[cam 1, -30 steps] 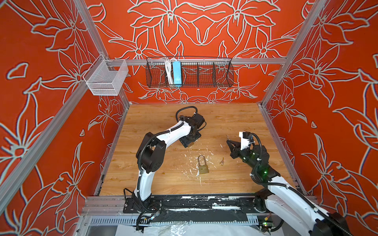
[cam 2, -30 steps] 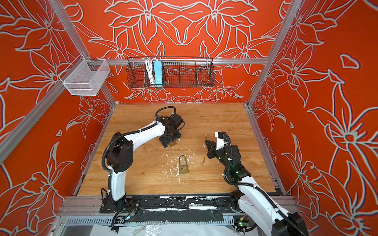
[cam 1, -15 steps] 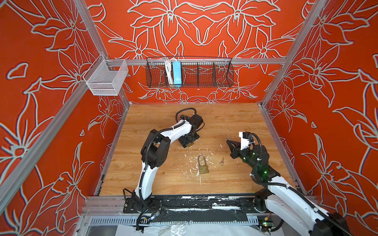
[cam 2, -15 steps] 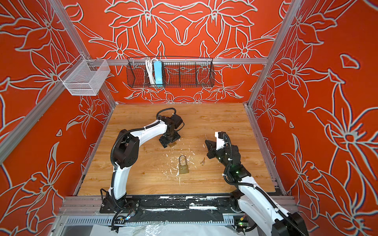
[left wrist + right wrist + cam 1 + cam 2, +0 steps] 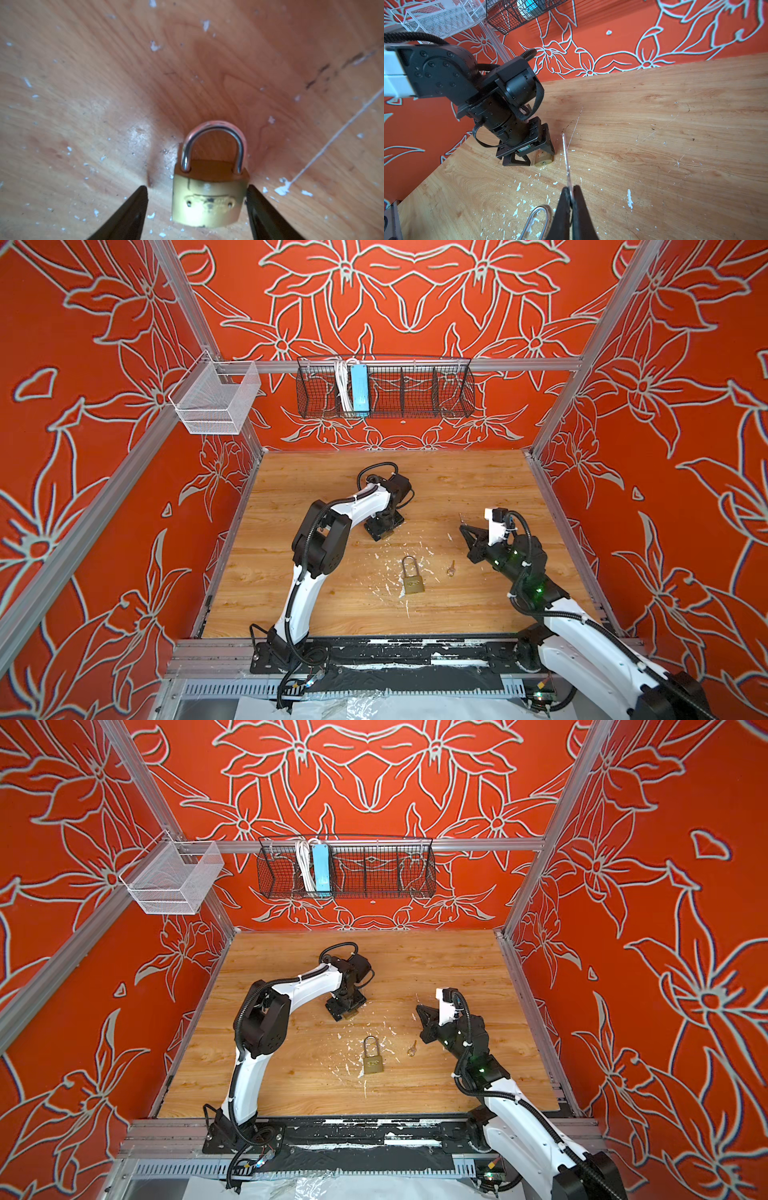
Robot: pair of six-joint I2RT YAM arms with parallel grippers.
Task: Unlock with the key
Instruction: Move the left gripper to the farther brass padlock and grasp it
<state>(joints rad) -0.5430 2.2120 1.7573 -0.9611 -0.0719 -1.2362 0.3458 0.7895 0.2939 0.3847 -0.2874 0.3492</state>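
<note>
L gripper (image 5: 196, 187) is down at the desk (image 5: 291, 489), approx. mid-desk and a bit toward the back edge. Its jaws are wide, either side of a small brass padlock (image 5: 209, 203). In the L wrist view one finger (image 5: 252, 199) is right at the lock body, touching or just beside it, can't tell which. The other finger (image 5: 137, 201) stands clear, w/ bare wood between. No grip on the lock yet.

The small padlock lies on the wood, shackle seated in both holes and pointing away from the wrist cam. In the R wrist view its keyhole end (image 5: 543, 159) pokes out beside the L gripper (image 5: 529, 158). In both top views only a sliver of brass shows under the gripper (image 5: 384, 526) (image 5: 345, 1006).

R gripper (image 5: 571, 190) is held above the desk nearer the right edge, jaws pinched tight on a thin metal piece (image 5: 566, 158) sticking out past the tips. It's seen edge-on, so can't tell if it's a key. In both top views the R gripper (image 5: 463, 528) (image 5: 419, 1009) points toward the back-left.

A second, long-shackle padlock (image 5: 412, 585) (image 5: 373, 1065) lies flat mid-desk toward the front edge, shackle toward the back. Nothing touches it. A small key (image 5: 451, 569) (image 5: 411, 1049) lies loose just to its right, between it and the R arm.

White flecks (image 5: 386, 572) are scattered on the wood around both locks.
</note>
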